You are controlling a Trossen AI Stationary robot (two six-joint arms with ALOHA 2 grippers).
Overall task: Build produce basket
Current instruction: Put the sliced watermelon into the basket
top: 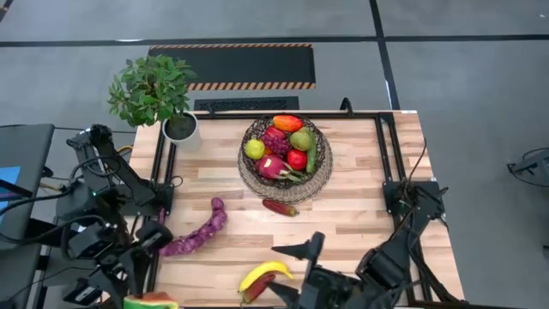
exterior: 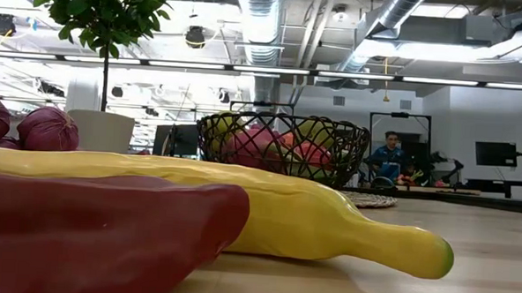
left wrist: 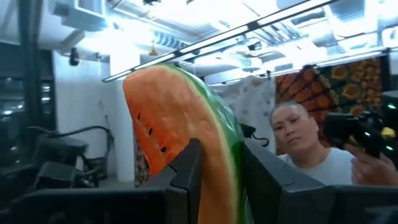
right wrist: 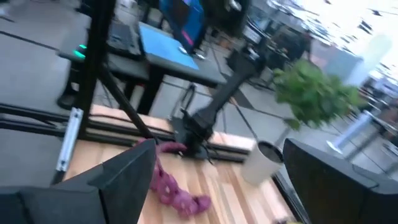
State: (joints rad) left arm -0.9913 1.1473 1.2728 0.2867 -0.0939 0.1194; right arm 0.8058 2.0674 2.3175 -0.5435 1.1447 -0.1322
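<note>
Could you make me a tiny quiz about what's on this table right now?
1. True or false: the banana is in the basket.
2. What does the left gripper hold? A watermelon slice; B orange; C grapes.
3. Which plant stands at the table's corner, beside the basket?

Key: 1 false, it lies on the table near the open right gripper. 2 A. 3 the potted plant.

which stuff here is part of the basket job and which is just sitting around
Job things:
- basket, already holding several fruits
- watermelon slice, clamped in the left gripper
- banana
- purple string
- red pepper beside the basket

Just there:
- potted plant
- person beyond the table
</note>
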